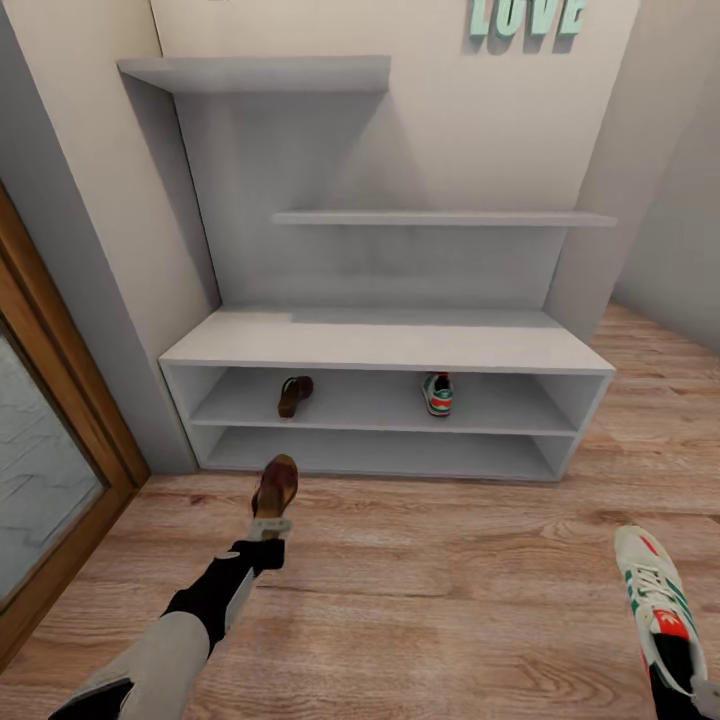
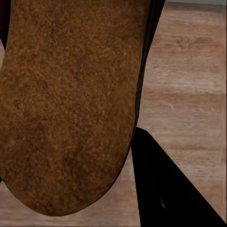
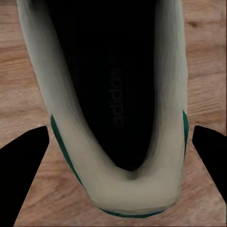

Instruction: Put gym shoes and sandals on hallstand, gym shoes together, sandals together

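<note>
The pale grey hallstand (image 1: 390,342) stands against the wall ahead. On its upper low shelf lie one brown sandal (image 1: 295,396) at the left and one gym shoe (image 1: 437,393) at the right, well apart. My left gripper (image 1: 270,525) is shut on the second sandal (image 1: 276,488), held above the corridor floor (image 1: 430,580) just in front of the rack; its brown sole (image 2: 71,104) shows close up in the left wrist view. My right gripper (image 1: 690,692) is shut on the second gym shoe (image 1: 655,598) at the lower right, with black fingers (image 3: 23,165) on either side of its heel (image 3: 113,189).
A wooden door frame (image 1: 60,400) with a glass panel runs along the left. Two wall shelves (image 1: 440,218) hang above the bench top. Mint "LOVE" letters (image 1: 525,18) hang on the wall. A grey wall (image 1: 670,200) closes the right side.
</note>
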